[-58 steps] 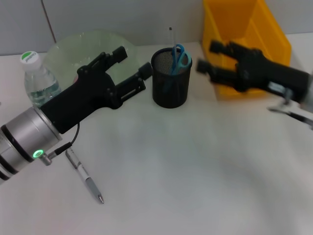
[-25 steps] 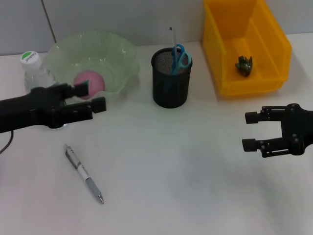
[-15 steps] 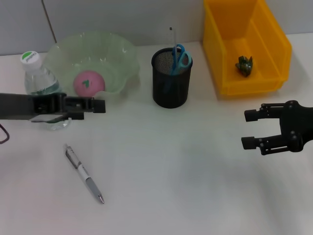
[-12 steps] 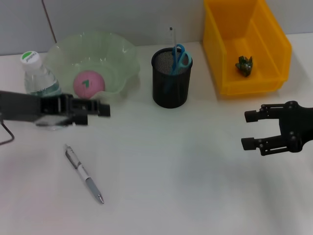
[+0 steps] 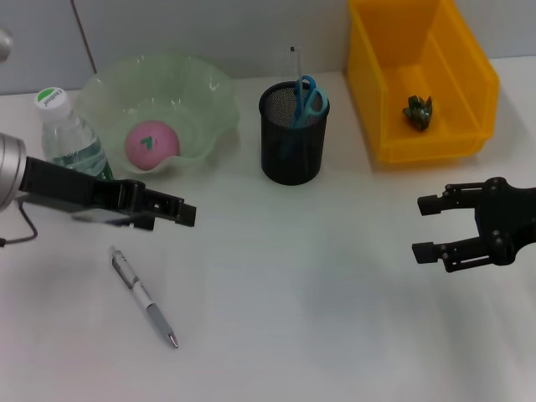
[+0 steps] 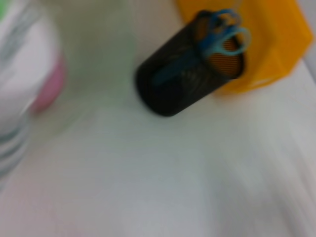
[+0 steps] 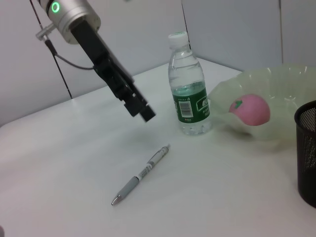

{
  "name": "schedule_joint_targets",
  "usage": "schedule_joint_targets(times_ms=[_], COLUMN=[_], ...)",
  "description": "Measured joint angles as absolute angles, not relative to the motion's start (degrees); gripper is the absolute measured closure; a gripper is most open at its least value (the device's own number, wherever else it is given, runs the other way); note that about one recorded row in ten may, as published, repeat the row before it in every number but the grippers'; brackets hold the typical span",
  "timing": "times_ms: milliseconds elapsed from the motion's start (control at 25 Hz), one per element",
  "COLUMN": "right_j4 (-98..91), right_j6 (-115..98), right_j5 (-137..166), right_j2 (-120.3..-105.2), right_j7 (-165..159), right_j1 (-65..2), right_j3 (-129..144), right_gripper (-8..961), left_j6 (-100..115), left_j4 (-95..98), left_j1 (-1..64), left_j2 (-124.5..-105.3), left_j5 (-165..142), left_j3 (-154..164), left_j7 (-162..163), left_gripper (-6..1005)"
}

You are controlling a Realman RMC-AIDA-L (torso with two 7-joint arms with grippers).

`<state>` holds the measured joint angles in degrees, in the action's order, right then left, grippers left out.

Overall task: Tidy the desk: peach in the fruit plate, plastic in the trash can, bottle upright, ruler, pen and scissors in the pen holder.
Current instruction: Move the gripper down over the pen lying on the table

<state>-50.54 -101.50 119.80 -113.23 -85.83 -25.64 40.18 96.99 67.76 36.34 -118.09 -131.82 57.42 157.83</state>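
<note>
The pink peach [image 5: 152, 143] lies in the pale green fruit plate [image 5: 203, 90]; both also show in the right wrist view, the peach [image 7: 249, 109] in the plate [image 7: 276, 79]. The bottle [image 5: 71, 138] stands upright beside the plate. The silver pen [image 5: 144, 297] lies on the desk, also in the right wrist view [image 7: 140, 175]. The scissors [image 5: 308, 96] and the thin ruler [image 5: 293, 63] stand in the black pen holder [image 5: 292, 146]. Green crumpled plastic [image 5: 418, 110] lies in the yellow trash can [image 5: 473, 92]. My left gripper [image 5: 186, 211] hovers open and empty well above the desk, near the pen's back end. My right gripper [image 5: 421, 228] is open and empty at the right.
A grey wall runs behind the desk. The white desk [image 5: 293, 318] stretches between the two grippers. The left wrist view shows the pen holder [image 6: 187, 69] with the scissors [image 6: 224, 37] and the trash can [image 6: 281, 39] behind it.
My left arm has drawn back from the fruit plate toward the front, leaving the peach in it. My right gripper has left the trash can and now holds still at the right.
</note>
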Motion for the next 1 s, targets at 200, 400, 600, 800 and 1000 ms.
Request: schedule_joint_targets(times_ms=[200, 400, 600, 800, 1000], right_j4=[-50.5, -50.5, -50.6, -50.2, -47.6], right_j6=[-101.8, -101.6, -101.8, -102.3, -101.5], right_j5=[119.8, 119.7, 119.5, 119.4, 119.1], right_j2=[-113.3, -113.31, -113.61, -113.71, -113.61], right_j7=[-87.4, -90.1, -91.2, -91.4, -91.4], right_j1=[-25.7, -25.6, -25.5, -25.8, -26.6], right_j3=[40.2, 39.7, 39.4, 39.1, 38.0], right_gripper=[139, 139, 138, 138, 138], left_j6=[99.7, 105.2, 107.6, 106.6, 102.9], left_j4=[68.3, 67.6, 71.4, 77.3, 77.4], left_j1=[39.0, 45.6, 50.8, 52.3, 50.7], left_j2=[-117.5, -117.3, -118.34, -118.63, -118.75], left_j5=[-130.4, -130.9, -132.0, -134.8, -139.4], left_j3=[57.0, 58.5, 62.7, 71.5, 76.8], left_j7=[139.5, 118.1, 105.6, 104.0, 96.2], left_gripper=[205, 209, 219, 233, 236])
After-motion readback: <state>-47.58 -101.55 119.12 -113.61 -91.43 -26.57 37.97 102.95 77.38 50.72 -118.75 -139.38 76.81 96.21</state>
